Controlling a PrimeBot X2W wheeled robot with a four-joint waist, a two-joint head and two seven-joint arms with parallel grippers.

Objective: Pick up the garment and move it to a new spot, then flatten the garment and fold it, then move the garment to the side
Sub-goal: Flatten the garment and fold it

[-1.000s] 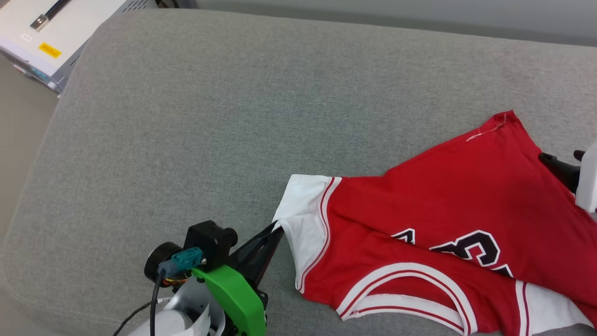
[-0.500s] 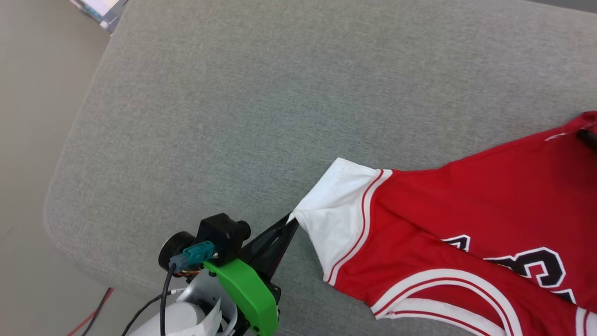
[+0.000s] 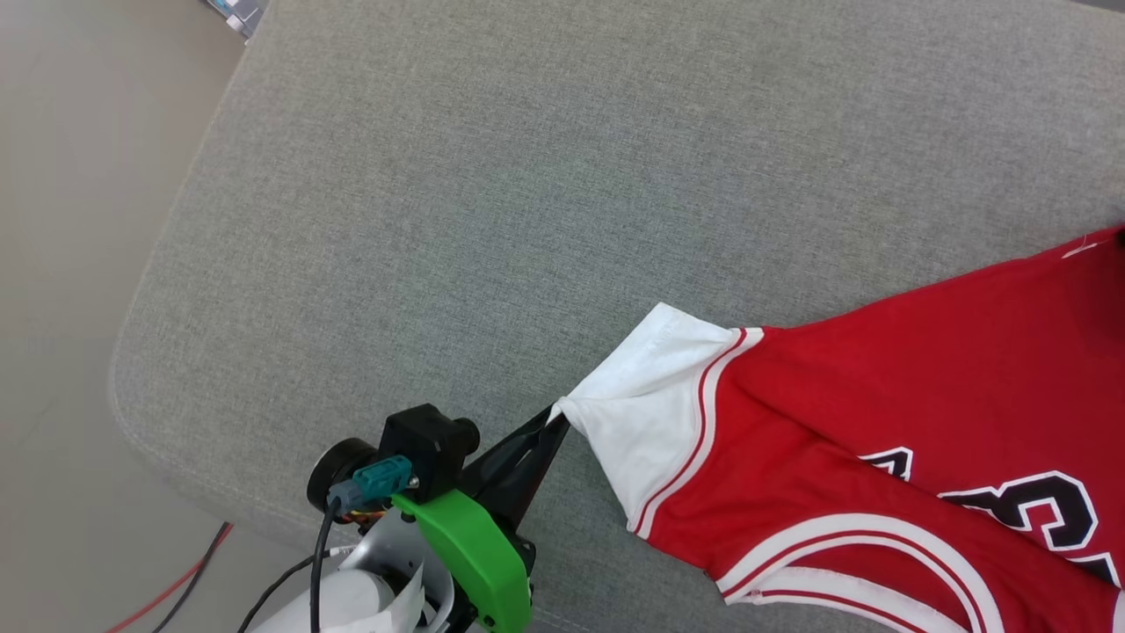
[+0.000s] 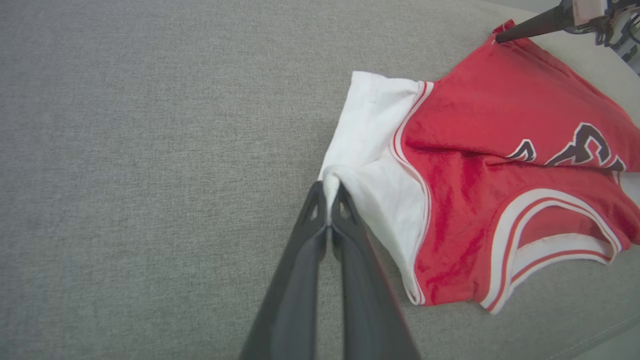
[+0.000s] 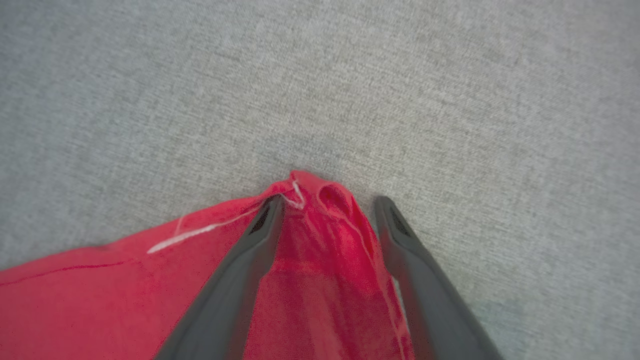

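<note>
The garment [image 3: 879,396], a red jersey with white sleeves, striped trim and black numerals, lies crumpled on the grey cushion at the right. My left gripper [image 3: 555,415] is shut on the tip of its white sleeve [image 4: 370,150], and the cloth bunches between the fingertips [image 4: 328,190]. In the right wrist view my right gripper [image 5: 330,202] stands open. Its two fingers straddle the red hem corner [image 5: 320,190], which lies on the cushion. In the left wrist view, one dark finger of the right gripper [image 4: 520,30] reaches that far corner of the garment [image 4: 480,100].
A wide grey fabric cushion [image 3: 527,176] carries everything, with bare room to the garment's left and behind it. Its rounded edge [image 3: 132,378] drops to a beige floor [image 3: 61,264]. Red and black cables [image 3: 189,571] lie on the floor by my left arm.
The head camera has swung left, so the scene has shifted right. The left gripper keeps its pinch and the sleeve has stretched out. The right gripper has come down to the hem corner.
</note>
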